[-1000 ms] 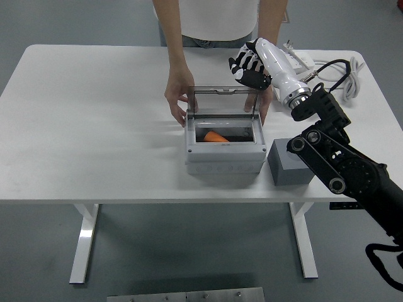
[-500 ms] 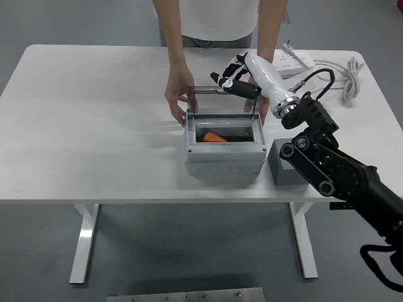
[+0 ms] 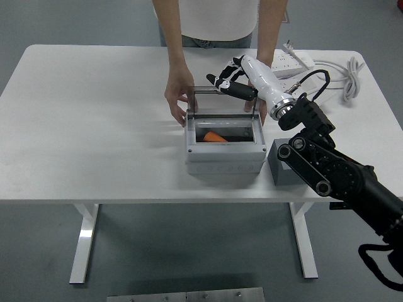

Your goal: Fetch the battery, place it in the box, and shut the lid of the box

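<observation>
White worktop (image 3: 94, 126): the box (image 3: 225, 150), battery (image 3: 216, 137) inside, was steadied by a person's hands (image 3: 178, 97); the right robot hand (image 3: 232, 82), fingers spread, was laid on the upright lid (image 3: 221, 100) at 12 o'clock.

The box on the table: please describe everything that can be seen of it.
The box is a light grey, plastic-looking case near the middle of the white table. Its smoky transparent lid stands upright, hinged at the far side. Inside, against a dark interior, lies an orange object. A person's hands hold both far sides. The robot's right hand is at the lid's top edge, fingers spread. A dark grey block sits just right of it.
</observation>
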You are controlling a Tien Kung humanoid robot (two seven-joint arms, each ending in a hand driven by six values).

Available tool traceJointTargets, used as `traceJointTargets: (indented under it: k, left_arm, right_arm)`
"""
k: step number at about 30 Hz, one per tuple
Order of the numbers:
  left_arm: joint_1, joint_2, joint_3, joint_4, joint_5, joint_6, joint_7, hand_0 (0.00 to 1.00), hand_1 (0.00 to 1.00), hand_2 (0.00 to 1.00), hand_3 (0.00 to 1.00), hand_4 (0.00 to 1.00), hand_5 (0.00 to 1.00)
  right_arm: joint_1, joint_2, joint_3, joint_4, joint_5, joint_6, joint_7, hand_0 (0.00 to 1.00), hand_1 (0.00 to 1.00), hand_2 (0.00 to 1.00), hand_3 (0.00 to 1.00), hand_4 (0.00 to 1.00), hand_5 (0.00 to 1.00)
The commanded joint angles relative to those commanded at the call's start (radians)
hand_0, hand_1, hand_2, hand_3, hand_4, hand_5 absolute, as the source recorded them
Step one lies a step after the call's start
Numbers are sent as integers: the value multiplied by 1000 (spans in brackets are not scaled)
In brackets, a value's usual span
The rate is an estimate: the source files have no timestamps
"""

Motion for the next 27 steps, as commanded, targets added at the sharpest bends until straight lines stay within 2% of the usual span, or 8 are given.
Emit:
traceJointTargets:
  k: [11, 12, 13, 27]
  left_arm:
    - [-2, -1, -5, 0, 9, -8, 0, 632, 698, 573, 541, 500, 2]
    - [-2, -1, -6, 0, 10, -9, -1, 632, 698, 573, 541, 500, 2]
    - [-2, -1, -6, -1, 11, -10, -1, 632, 698, 573, 541, 500, 2]
    - [-6, -5, -4, 0, 9, -17, -7, 632, 698, 573, 541, 500, 2]
  right_arm:
    - [6, 6, 1, -56, -25, 7, -9, 666, 521, 562, 508, 874, 774]
    - [7, 6, 1, -58, -26, 7, -9, 666, 521, 562, 508, 874, 774]
    - [8, 7, 1, -59, -27, 7, -9, 693, 552, 602, 548, 871, 770]
    - [16, 11, -4, -63, -33, 7, -23, 694, 572, 616, 575, 868, 765]
